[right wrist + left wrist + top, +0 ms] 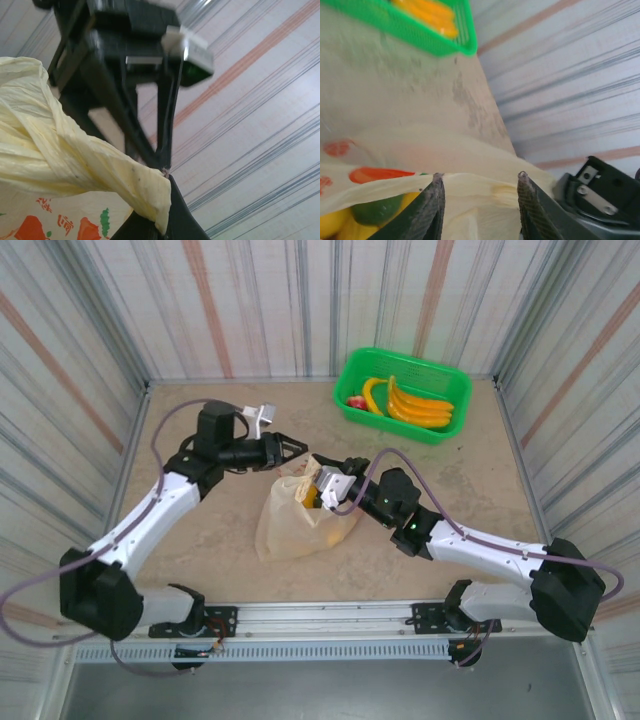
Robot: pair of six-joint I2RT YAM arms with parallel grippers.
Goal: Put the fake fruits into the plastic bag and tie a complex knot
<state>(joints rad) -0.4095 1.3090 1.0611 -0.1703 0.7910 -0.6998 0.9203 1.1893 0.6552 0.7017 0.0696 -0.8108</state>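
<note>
Cream-yellow plastic bag (295,525) lies at the centre of the bench (480,470), with fake fruits (375,210) inside. The right gripper (162,225) is closed on its twisted handle (60,160). The left gripper (480,176) stands half open at the bag's top.

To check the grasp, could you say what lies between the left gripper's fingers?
Nothing; a pale fold of the plastic bag lies beyond the left gripper's fingers, in the left wrist view.

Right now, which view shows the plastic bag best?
Top external: the whole plastic bag lies on the table, outline clear. Left wrist shows its rim with fake fruits inside; right wrist, a twisted handle strip close up.
</note>
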